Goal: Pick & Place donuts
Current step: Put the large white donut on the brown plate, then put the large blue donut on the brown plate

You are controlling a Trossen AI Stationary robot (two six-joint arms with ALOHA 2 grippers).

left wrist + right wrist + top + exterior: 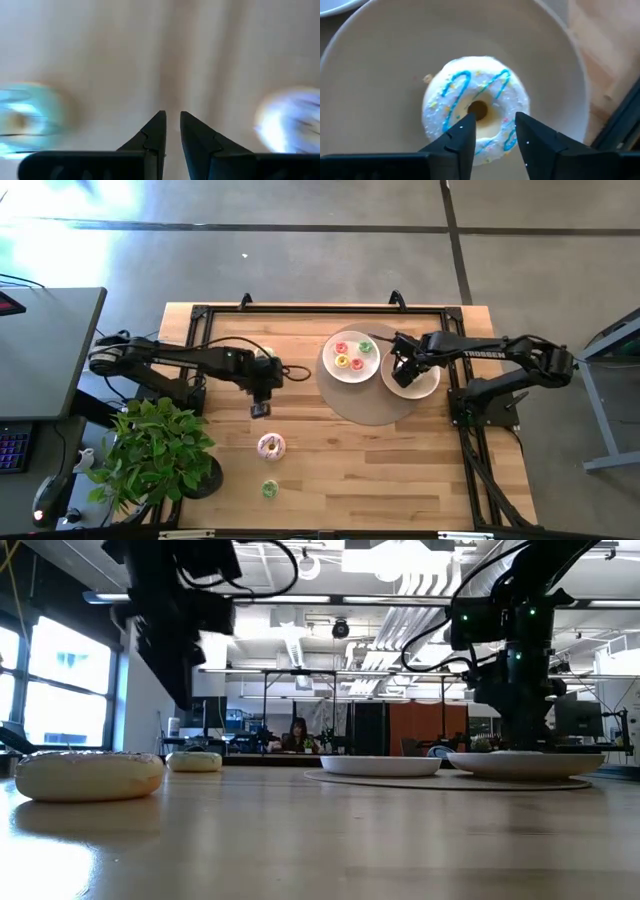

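white-iced with blue drizzle, the donut [476, 114] lies flat on the plate [560, 75] directly under your right gripper [494, 131], whose parted, empty fingers straddle its hole. your left gripper [260, 409] hangs nearly closed and empty above the table [400, 470], the pink donut [271, 446] just beyond it.

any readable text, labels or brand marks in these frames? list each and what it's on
"TROSSEN": white letters on the right arm, in the high view; small, only just readable.
No other text shows: none on the donuts, plates, table or left arm.
Signs in the room behind, in the low view, are too small to read.
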